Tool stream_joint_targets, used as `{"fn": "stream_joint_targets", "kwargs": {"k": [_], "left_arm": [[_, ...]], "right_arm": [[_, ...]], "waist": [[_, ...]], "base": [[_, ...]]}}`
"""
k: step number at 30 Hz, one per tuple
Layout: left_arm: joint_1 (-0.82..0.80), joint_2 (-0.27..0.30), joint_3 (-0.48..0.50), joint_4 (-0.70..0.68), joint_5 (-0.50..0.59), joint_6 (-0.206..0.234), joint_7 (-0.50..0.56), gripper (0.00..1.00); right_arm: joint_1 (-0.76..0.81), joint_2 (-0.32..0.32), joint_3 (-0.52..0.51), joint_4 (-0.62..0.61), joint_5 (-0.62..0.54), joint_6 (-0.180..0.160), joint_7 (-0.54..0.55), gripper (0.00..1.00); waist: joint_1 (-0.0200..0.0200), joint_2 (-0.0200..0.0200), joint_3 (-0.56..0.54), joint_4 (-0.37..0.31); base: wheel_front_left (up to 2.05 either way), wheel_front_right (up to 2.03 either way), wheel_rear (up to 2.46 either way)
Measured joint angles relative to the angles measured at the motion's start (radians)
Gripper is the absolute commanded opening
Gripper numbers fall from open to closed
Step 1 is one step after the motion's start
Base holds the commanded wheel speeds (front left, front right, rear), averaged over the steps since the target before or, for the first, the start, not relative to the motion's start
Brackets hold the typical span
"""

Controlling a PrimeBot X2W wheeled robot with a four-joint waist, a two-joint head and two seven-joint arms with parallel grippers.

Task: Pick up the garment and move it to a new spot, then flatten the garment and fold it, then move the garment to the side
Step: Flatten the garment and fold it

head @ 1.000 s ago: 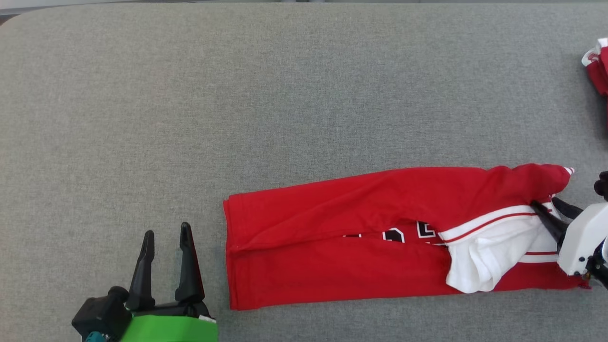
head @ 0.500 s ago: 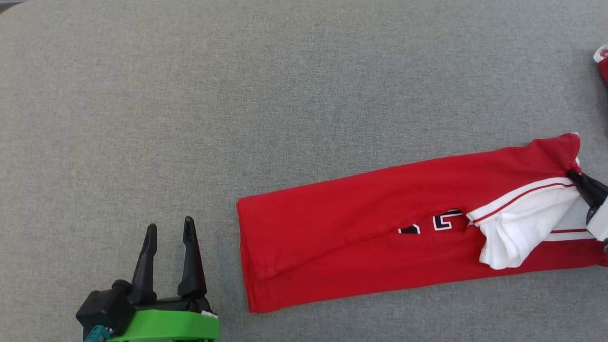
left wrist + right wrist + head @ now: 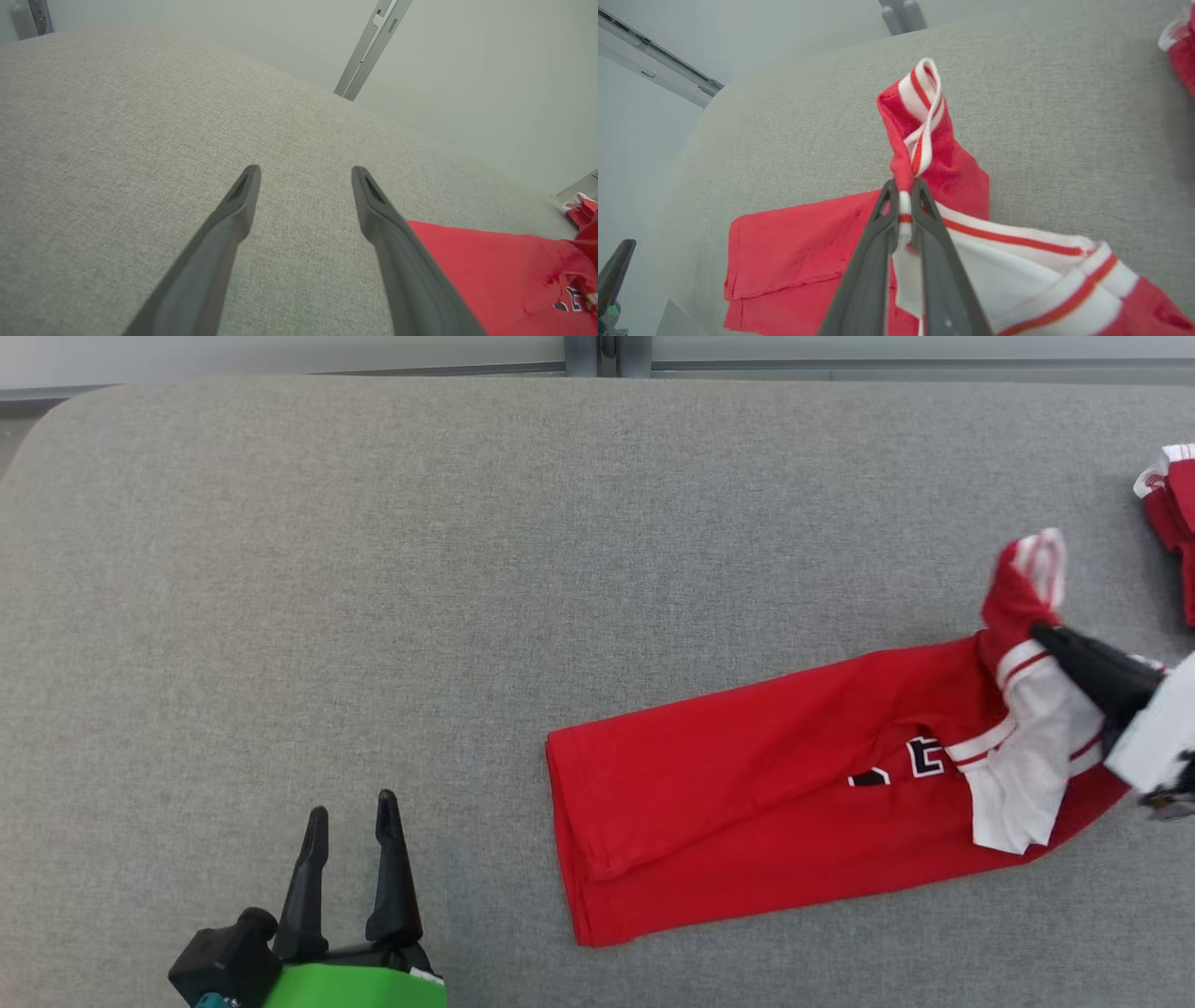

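The garment (image 3: pixel 747 775) is a red jersey with white striped trim, folded into a long strip on the grey table (image 3: pixel 373 569). Its right end is lifted off the surface, while the left end still lies flat. My right gripper (image 3: pixel 1046 637) is shut on the striped trim at that raised end; the right wrist view shows the garment (image 3: pixel 794 252) pinched between the right gripper (image 3: pixel 903 186) fingers. My left gripper (image 3: pixel 350 803) stands open above bare table at the lower left, apart from the cloth. In the left wrist view the left gripper (image 3: pixel 303 170) is empty, with the garment (image 3: pixel 486 266) to its right.
Another red and white cloth (image 3: pixel 1172 490) lies at the table's far right edge. The table's back edge meets a pale wall with a metal post (image 3: pixel 607 353). Bare grey surface spreads across the left and middle.
My right gripper closed on the garment's right end and raised it, dragging the cloth to the right. The head camera shifted. The left gripper stayed open and still.
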Motion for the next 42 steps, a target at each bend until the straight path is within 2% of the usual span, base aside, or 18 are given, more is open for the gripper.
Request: {"fn": "stream_joint_targets", "kwargs": {"k": [4,7,9,10,16,23,34,35,36,37,42], "left_arm": [[0.001,0.0,-0.019,0.009,-0.007,0.003,0.0,1.0],[-0.003,0.0,-0.019,0.017,-0.007,0.003,0.0,1.0],[-0.013,-0.001,-0.021,0.025,-0.007,0.001,0.0,1.0],[-0.017,0.0,-0.022,0.028,-0.007,-0.002,0.0,1.0],[-0.022,-0.001,-0.02,0.04,-0.01,-0.001,0.0,1.0],[-0.013,0.0,-0.025,0.047,-0.024,-0.001,0.0,1.0],[-0.01,0.0,-0.042,0.059,-0.03,0.0,0.0,1.0],[-0.009,0.0,-0.042,0.061,-0.029,0.0,0.0,1.0],[-0.009,0.0,-0.042,0.062,-0.028,0.0,0.0,1.0],[-0.009,0.0,-0.042,0.064,-0.027,0.0,0.0,1.0],[-0.003,0.0,-0.04,0.068,-0.026,0.0,0.0,1.0]], "right_arm": [[0.017,0.207,0.088,-0.109,-0.105,0.0,0.095,0.0],[0.022,0.37,0.164,-0.133,-0.207,0.0,0.109,0.0],[0.037,0.447,0.21,-0.126,-0.265,0.0,0.096,0.0],[0.045,0.464,0.23,-0.114,-0.295,0.0,0.079,0.0],[0.093,0.483,0.287,-0.033,-0.382,0.0,-0.042,0.0],[0.104,0.484,0.341,0.029,-0.305,0.0,-0.166,0.0],[0.053,0.481,0.422,0.142,-0.214,0.0,-0.279,0.0],[0.047,0.482,0.435,0.148,-0.201,0.0,-0.289,0.12],[0.043,0.482,0.449,0.153,-0.182,0.0,-0.305,0.32],[0.038,0.482,0.469,0.156,-0.161,0.0,-0.314,1.0],[0.029,0.483,0.545,0.134,-0.066,0.0,-0.357,1.0]], "waist": [[0.0,0.0,0.001,-0.005],[0.0,0.0,0.006,-0.005],[0.0,0.0,0.009,0.0],[0.0,0.0,0.009,0.004],[0.0,0.0,0.009,0.037],[0.0,0.0,-0.004,0.061],[0.0,0.0,-0.022,0.07],[0.0,0.0,-0.023,0.07],[0.0,0.0,-0.024,0.071],[0.0,0.0,-0.025,0.072],[0.0,0.0,-0.028,0.071]], "base": [[0.0,0.0,0.0],[0.0,0.0,0.0],[0.0,0.0,0.0],[0.0,0.0,0.0],[0.0,0.0,0.0],[0.0,0.0,0.0],[0.0,0.0,0.0],[0.0,0.0,0.0],[0.0,0.0,0.0],[0.0,0.0,0.0],[0.0,0.0,0.0]]}}
